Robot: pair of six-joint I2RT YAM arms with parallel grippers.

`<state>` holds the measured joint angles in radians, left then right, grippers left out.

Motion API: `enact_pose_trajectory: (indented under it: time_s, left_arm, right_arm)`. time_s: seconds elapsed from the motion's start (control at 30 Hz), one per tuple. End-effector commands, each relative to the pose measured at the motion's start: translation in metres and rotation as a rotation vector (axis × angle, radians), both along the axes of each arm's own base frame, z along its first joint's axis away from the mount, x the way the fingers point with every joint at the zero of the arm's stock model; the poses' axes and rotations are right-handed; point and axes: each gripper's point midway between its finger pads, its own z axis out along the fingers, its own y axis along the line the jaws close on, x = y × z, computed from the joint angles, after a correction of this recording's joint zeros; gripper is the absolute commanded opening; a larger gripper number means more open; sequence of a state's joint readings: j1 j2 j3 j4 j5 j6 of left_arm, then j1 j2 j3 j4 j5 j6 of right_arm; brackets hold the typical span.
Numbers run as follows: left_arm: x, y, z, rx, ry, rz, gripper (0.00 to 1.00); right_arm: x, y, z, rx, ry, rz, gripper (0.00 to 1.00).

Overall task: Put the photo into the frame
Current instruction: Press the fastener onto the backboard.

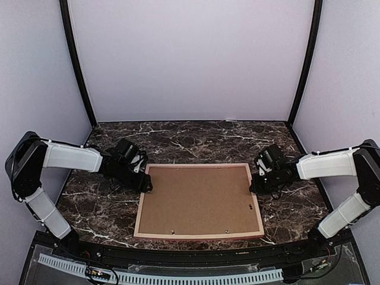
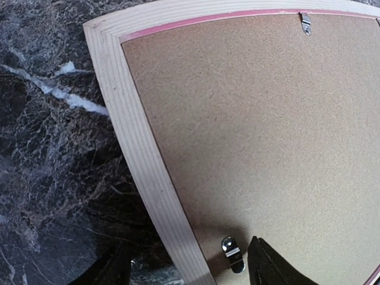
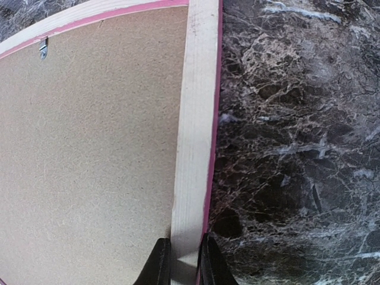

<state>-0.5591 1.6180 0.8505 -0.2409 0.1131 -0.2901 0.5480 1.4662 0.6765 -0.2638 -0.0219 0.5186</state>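
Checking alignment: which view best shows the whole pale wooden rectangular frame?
Top external: the frame shows whole, all four rails, lying back-up. Left wrist shows only one corner close up; right wrist only another corner.

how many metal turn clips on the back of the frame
6 clips on the frame: two far, two near, one right, one left beside the left claw; the claws may hide more.
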Motion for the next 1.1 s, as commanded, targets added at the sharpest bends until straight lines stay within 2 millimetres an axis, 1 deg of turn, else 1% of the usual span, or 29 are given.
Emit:
enact_pose_trajectory:
  time_s: [0.0,0.1,0.2,0.4,0.63,0.87,1.07]
  left_arm:
    - [0.000,-0.007,0.003,-0.010,0.001,-0.029,0.69]
    - [-0.001,-0.005,0.001,0.003,0.003,-0.025,0.66]
    - [-0.002,-0.004,-0.001,0.004,0.006,-0.024,0.59]
    - [-0.005,-0.002,-0.006,0.011,0.019,-0.023,0.49]
    - [-0.014,0.003,-0.016,0.018,0.042,-0.015,0.44]
    - [-0.023,0.004,-0.026,0.001,0.072,-0.009,0.41]
    - [-0.030,0.004,-0.031,-0.024,0.088,-0.002,0.38]
  right_arm:
    - [-0.007,-0.003,-0.009,-0.016,0.023,0.008,0.13]
    - [-0.007,-0.004,-0.010,-0.022,0.027,0.006,0.13]
    - [-0.008,-0.005,-0.011,-0.021,0.027,0.007,0.13]
    - [-0.009,-0.005,-0.014,-0.024,0.034,0.010,0.13]
    - [-0.009,-0.005,-0.015,-0.030,0.037,0.013,0.13]
    - [-0.009,-0.006,-0.017,-0.035,0.041,0.013,0.12]
    - [-0.008,-0.005,-0.016,-0.036,0.042,0.015,0.12]
